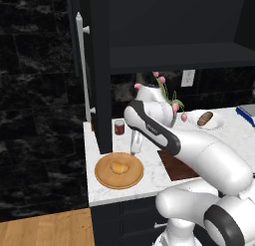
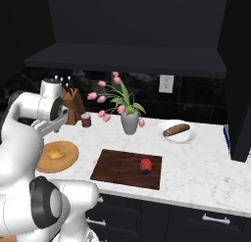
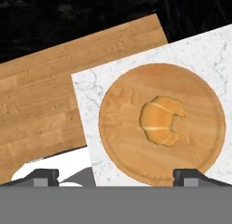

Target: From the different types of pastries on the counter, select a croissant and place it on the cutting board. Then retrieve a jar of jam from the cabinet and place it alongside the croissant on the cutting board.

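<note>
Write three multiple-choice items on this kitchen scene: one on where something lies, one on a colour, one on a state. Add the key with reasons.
1. Where does the croissant lie?
A. on the dark cutting board
B. on the round wooden plate
C. on the white plate

2. What colour are the flowers in the vase?
A. pink
B. yellow
C. blue

3. What state is the end effector in?
A. shut on the croissant
B. shut on nothing
C. open, holding nothing

Key:
1 B: the hand view shows the croissant resting near the middle of the round plate.
2 A: the right base view shows pink blooms above the grey vase.
3 C: in the hand view the two fingertips stand wide apart, with nothing between them and the croissant lying on the plate.
</note>
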